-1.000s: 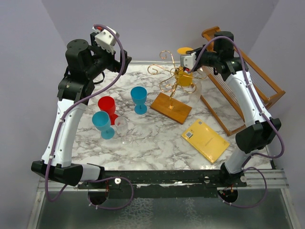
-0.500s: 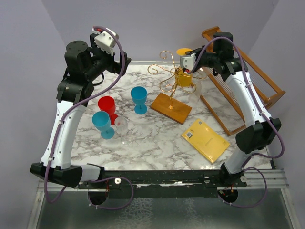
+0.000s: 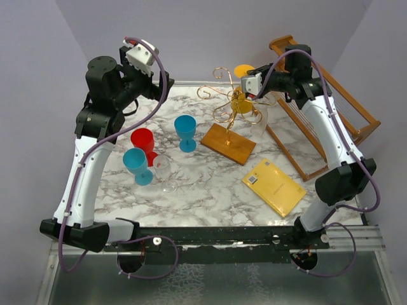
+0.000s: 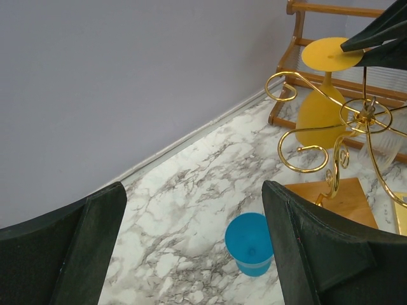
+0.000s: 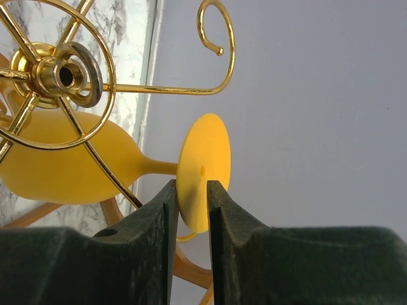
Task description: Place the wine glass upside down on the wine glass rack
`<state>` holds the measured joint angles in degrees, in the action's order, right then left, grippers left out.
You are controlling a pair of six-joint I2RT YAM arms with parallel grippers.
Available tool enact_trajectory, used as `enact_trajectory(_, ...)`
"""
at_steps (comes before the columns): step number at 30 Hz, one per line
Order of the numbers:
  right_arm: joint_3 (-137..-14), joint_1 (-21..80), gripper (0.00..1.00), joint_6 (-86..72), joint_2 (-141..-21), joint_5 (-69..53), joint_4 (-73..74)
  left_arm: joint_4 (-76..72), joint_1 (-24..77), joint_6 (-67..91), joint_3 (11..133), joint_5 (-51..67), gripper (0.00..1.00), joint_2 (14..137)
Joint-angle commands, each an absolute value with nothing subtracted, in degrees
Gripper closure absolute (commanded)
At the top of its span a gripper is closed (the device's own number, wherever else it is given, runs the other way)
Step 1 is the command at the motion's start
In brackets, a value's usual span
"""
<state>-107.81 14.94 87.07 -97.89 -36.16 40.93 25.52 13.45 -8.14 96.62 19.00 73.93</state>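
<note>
The opaque yellow plastic wine glass (image 5: 70,155) was held inverted at the thin gold wire wine glass rack with curled spiral arms (image 3: 232,105), its round foot (image 5: 205,171) uppermost and its bowl hanging below. The right hand (image 5: 189,210) was nearly closed on the rim of that foot, one black finger on each face of the disc. In the right wrist view the glass's long axis ran away from the hand towards the rack's central gold hub (image 5: 63,75), and the stem was seen lying close beside one straight wire spoke. Whether the foot already rested on the wire, or was borne only by the hand, could not be told.

It was judged that the coming move turned on this relation: the stem had to sit between the wires with the foot above them before the fingers were parted. The right arm was plainly the nearer one.

The left hand (image 4: 191,248) was raised well apart from the rack, its two dark fingers widely spread with nothing between them. Below it a blue plastic goblet (image 4: 251,243) stood upright on the white marble-patterned counter (image 3: 210,184).

The rack stood on a flat rectangular orange-brown wooden base (image 3: 227,143). A clear glass was also seen hanging from the rack. A second blue goblet (image 3: 137,165), a red cup (image 3: 144,143) and a clear glass (image 3: 164,173) stood grouped on the counter's left side; nothing could be seen inside them.
</note>
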Motion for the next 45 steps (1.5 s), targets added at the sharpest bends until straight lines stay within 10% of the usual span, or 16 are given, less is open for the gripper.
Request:
enact_trajectory(1, -107.49, 15.21, 0.74, 85.81, -95.73, -39.03, 42.7, 25.83, 13.1, -8.99, 95.6, 18.37, 0.09, 72.0)
enact_trajectory(27, -111.88, 15.21, 0.51, 68.36, -90.12, -44.32, 41.43, 26.63, 12.44, -11.66, 88.03, 11.77, 0.09, 68.99)
enact_trajectory(45, -105.7, 15.21, 0.35, 35.13, -75.51, -23.87, 35.86, 35.93, 8.7, -7.52, 83.91, 16.61, 0.11, 71.8)
